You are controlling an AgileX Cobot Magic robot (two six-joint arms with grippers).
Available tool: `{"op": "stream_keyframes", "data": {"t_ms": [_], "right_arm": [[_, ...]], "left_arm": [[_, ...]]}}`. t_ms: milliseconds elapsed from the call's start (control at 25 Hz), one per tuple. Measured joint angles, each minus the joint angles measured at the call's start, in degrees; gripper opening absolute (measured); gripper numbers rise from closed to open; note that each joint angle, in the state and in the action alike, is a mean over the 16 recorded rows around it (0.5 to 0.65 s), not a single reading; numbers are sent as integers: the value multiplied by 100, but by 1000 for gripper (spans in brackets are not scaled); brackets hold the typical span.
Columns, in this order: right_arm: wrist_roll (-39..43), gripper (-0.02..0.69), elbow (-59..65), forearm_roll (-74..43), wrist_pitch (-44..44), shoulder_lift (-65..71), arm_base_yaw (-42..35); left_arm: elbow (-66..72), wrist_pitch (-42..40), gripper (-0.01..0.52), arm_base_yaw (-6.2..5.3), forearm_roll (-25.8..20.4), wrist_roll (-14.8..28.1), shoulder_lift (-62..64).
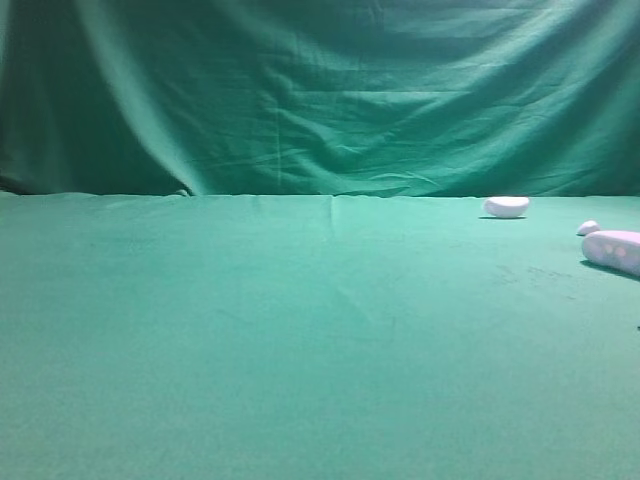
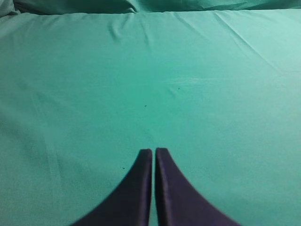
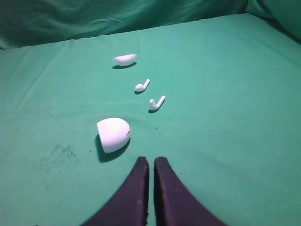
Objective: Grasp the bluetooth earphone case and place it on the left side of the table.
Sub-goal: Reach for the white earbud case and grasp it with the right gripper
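Observation:
The white bluetooth earphone case (image 1: pixel 612 250) lies on the green table (image 1: pixel 300 340) at the far right edge, its two round dimples showing. In the right wrist view the case (image 3: pixel 113 134) appears end-on, just ahead and to the left of my right gripper (image 3: pixel 151 158), which is shut and empty and not touching it. My left gripper (image 2: pixel 154 149) is shut and empty over bare green cloth (image 2: pixel 188 84). Neither gripper shows in the exterior high view.
A smaller white half-oval lump (image 1: pixel 506 206) lies farther back; it also shows in the right wrist view (image 3: pixel 124 59). Two small white earbuds (image 3: pixel 141 85) (image 3: pixel 156 102) lie between it and the case. A tiny white piece (image 1: pixel 588 228) sits beside the case. A draped green curtain (image 1: pixel 320 90) hangs behind.

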Motion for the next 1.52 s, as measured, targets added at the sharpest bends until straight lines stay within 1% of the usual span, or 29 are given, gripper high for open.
{"op": "stream_keyframes", "data": {"t_ms": [200,320,440,520,640,840,1040,1240,1320,1400,1520], "right_arm": [[47,0,-25,-56,-1012,0,0],[83,0,-168,-66,-1458,45,0],[158,0,-463,-66,-1655,196,0],[215,0,-734,-64,-1586,369,0],[300,0,-1224,-60,-1152,748,0],[213,0,-2159,-20,239,1680,4],[-225,0,-3017,152,1676,2958,103],[-798,3,-3668,360,2711,4371,312],[-1021,19,-3908,443,2997,4960,398],[-1183,49,-4152,520,3217,5551,485],[-1301,123,-4510,605,3385,6407,604]], "left_arm": [[0,0,0,0,0,0,0],[0,0,0,0,0,0,0],[0,0,0,0,0,0,0],[0,0,0,0,0,0,0],[0,0,0,0,0,0,0],[0,0,0,0,0,0,0],[0,0,0,0,0,0,0],[0,0,0,0,0,0,0],[0,0,0,0,0,0,0],[0,0,0,0,0,0,0],[0,0,0,0,0,0,0]]}}
